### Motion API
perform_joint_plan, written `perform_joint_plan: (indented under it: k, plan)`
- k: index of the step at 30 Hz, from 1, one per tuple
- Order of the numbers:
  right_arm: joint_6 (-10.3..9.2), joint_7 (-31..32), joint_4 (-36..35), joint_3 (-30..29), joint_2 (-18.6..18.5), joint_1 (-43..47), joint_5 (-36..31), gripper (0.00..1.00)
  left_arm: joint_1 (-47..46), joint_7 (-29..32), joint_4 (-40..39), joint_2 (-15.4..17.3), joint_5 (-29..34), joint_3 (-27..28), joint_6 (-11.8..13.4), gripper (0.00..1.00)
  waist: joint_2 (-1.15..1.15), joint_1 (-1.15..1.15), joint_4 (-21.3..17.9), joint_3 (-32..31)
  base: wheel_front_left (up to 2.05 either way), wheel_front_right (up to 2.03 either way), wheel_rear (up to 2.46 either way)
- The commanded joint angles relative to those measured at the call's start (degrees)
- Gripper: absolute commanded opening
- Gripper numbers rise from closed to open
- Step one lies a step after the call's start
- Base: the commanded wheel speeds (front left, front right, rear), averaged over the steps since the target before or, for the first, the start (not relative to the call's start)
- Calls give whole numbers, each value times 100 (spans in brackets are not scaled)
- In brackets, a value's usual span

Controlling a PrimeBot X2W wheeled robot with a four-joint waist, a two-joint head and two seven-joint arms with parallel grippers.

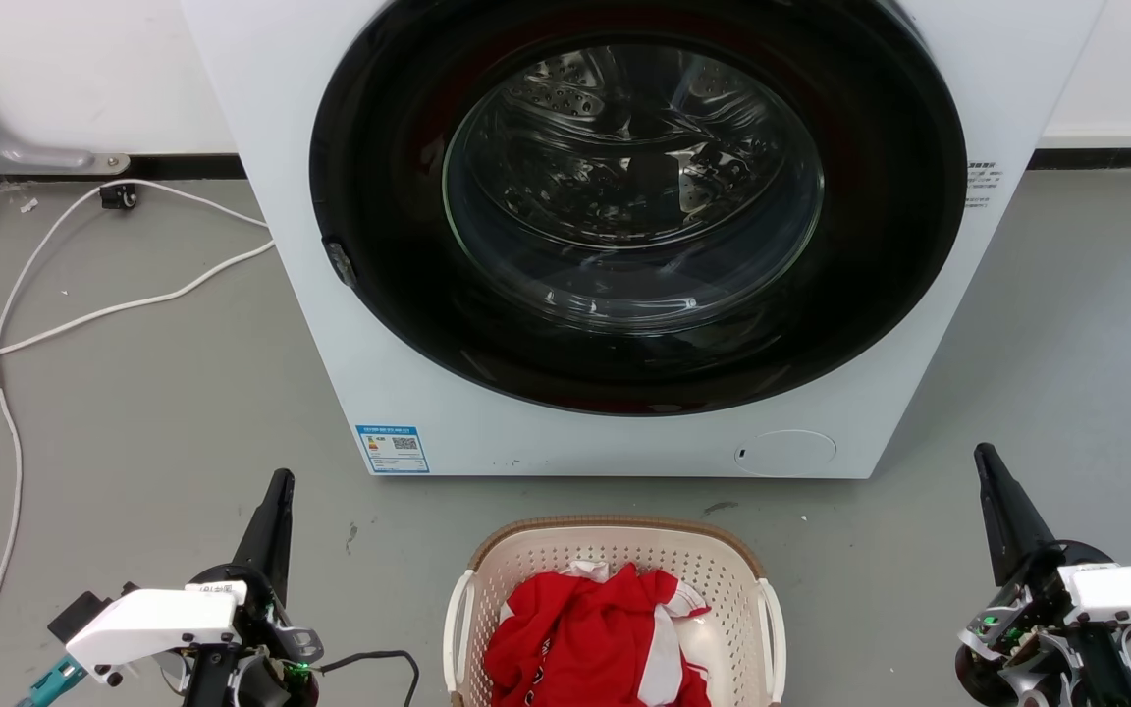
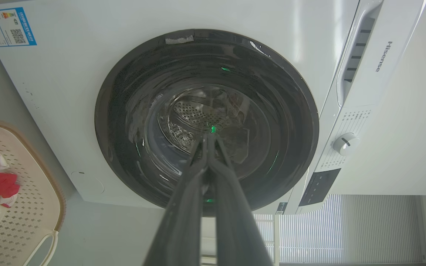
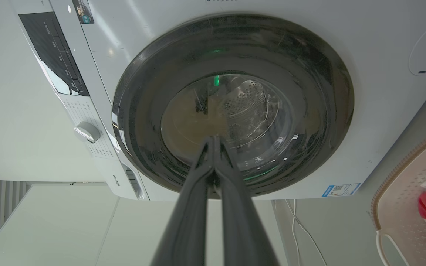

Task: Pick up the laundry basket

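The laundry basket (image 1: 723, 579) sits on the floor at the bottom centre of the head view, cream with a brown rim and white side handles, holding red and white clothes (image 1: 590, 638). Its edge also appears in the left wrist view as the basket (image 2: 24, 218) and in the right wrist view as the basket (image 3: 401, 207). My left gripper (image 1: 281, 481) is to the left of the basket, shut and empty, fingers pointing at the washer. My right gripper (image 1: 984, 454) stands to the right, also shut and empty. Both are well apart from the handles.
A white front-loading washing machine (image 1: 369, 324) with a dark round door (image 1: 634, 216) stands directly behind the basket. A white cable (image 1: 84, 314) trails across the grey floor at the left. Open floor lies on both sides of the basket.
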Motion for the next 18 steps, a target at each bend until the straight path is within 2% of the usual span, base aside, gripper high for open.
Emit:
perform_joint_plan:
  k: [1,4,5,12,18]
  plan:
    - [2,5,8,-5,18,-75,-14,0,-64,13,7,-4,31,20,-14,0,0,0,0,0,0,0,0]
    - [0,-5,46,7,2,33,0,0,27,-5,49,-8,-3,-14,1,0,0,0,0,0,0,0,0]
    - [0,-14,71,13,4,65,0,100,56,-14,78,-14,-4,-28,0,100,0,0,-1,1,0,0,0]
    - [0,-223,-26,146,4,121,-79,100,45,-227,-35,-13,68,-265,-1,100,0,0,-1,4,0,0,0]
    - [0,-390,-63,168,-1,149,-458,100,46,-392,-167,-12,488,-349,-2,100,0,0,2,1,0,0,0]
